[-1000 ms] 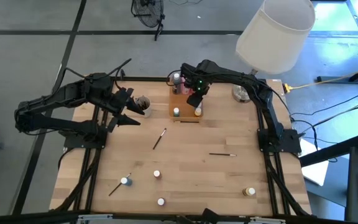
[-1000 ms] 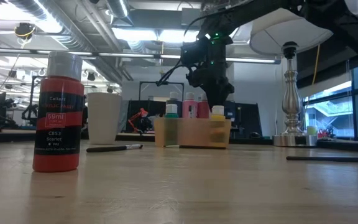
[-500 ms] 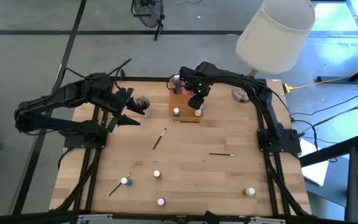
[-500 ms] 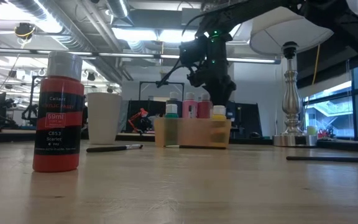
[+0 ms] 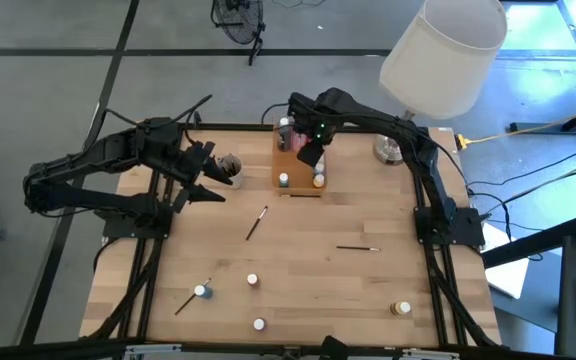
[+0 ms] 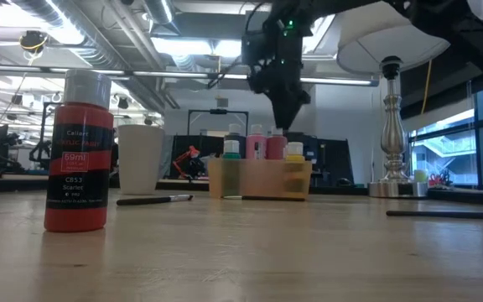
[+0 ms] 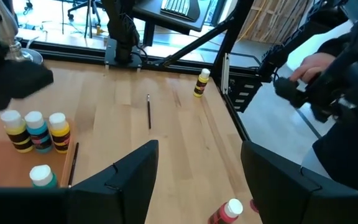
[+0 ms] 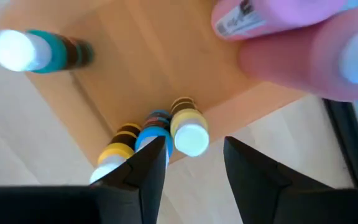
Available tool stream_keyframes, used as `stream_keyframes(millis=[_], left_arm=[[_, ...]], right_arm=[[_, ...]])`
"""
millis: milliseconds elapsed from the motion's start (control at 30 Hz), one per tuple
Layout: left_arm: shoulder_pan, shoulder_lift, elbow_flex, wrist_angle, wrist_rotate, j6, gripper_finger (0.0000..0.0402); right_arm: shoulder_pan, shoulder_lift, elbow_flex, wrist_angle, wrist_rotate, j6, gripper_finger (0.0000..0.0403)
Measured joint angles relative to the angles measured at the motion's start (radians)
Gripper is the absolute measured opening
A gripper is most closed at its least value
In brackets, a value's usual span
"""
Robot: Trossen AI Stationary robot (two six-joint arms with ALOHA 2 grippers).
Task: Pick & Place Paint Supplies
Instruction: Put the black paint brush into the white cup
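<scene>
1. The right gripper (image 6: pixel 285 117) has lifted: half a second ago it hung down among the bottle tops in the low view, and now it stands clear above the orange tray (image 6: pixel 260 179).
2. Seen from above, that gripper (image 5: pixel 308 155) has also pulled toward the tray's far end, over the pink squeeze bottles (image 5: pixel 285 130).
3. Its fingers stand apart with nothing between them; in its own wrist view the gap looks down on a row of small paint pots (image 8: pixel 187 127) standing in the tray.
4. The left gripper (image 5: pixel 213 178) has not moved: it hovers beside the white cup (image 5: pixel 230 166) at the table's left, fingers apart and empty.
5. Everything loose lies where it did: two paintbrushes (image 5: pixel 256 222) mid-table, a third by a blue pot (image 5: pixel 201 291) near the front edge, two more white-capped pots beside it, and a yellow pot (image 5: pixel 400 309) at front right.
6. Writing to read: the red bottle (image 6: pixel 77 151) close to the low camera carries a dark label with "59ml", then "CB53" and "Scarlet" beneath; the smaller print is too fine to make out.
</scene>
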Motion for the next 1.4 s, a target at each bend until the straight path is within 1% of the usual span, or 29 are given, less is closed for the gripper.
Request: stream_keyframes(millis=[100,200,300,467,567,700,800,933,1067,1133,1333,1400], left_arm=[[0.0,0.0,0.0,-0.007,0.001,-0.002,0.0226],[0.0,0.0,0.0,-0.008,0.001,-0.002,0.0226],[0.0,0.0,0.0,-0.008,0.001,-0.002,0.0226],[0.0,0.0,0.0,-0.008,0.001,-0.002,0.0226],[0.0,0.0,0.0,-0.008,0.001,-0.002,0.0226],[0.0,0.0,-0.001,-0.008,0.0,-0.006,0.0226],[-0.002,0.0,-0.001,-0.008,-0.001,-0.041,0.0226],[-0.003,0.0,-0.001,-0.016,-0.001,-0.122,0.0226],[-0.01,0.0,-0.001,-0.06,-0.007,-0.215,0.0226],[-0.031,0.001,-0.001,-0.081,-0.044,-0.259,0.0226],[-0.134,0.003,-0.001,-0.118,-0.23,-0.339,0.0226],[-0.173,0.003,-0.001,-0.119,-0.257,-0.356,0.0226]], right_arm=[[0.01,0.0,0.064,-0.039,-0.004,-0.001,0.0165],[0.033,0.0,0.136,-0.079,-0.062,-0.024,0.0165],[0.064,0.0,0.206,-0.132,-0.183,-0.071,0.0165],[0.135,-0.042,0.189,-0.136,-0.452,-0.146,0.0165],[0.185,-0.045,0.189,-0.136,-0.553,-0.155,0.0165],[0.252,-0.045,0.188,-0.136,-0.556,-0.182,0.0165],[0.283,-0.045,0.188,-0.136,-0.553,-0.172,0.0165],[0.317,-0.045,0.188,-0.136,-0.538,-0.124,0.0165],[0.373,-0.045,0.187,-0.136,-0.534,-0.086,0.0165],[0.4,-0.045,0.187,-0.136,-0.515,-0.066,0.0165],[0.481,-0.045,0.187,-0.136,-0.424,0.03,0.0165],[0.5,-0.045,0.187,-0.136,-0.415,0.078,0.0165]])
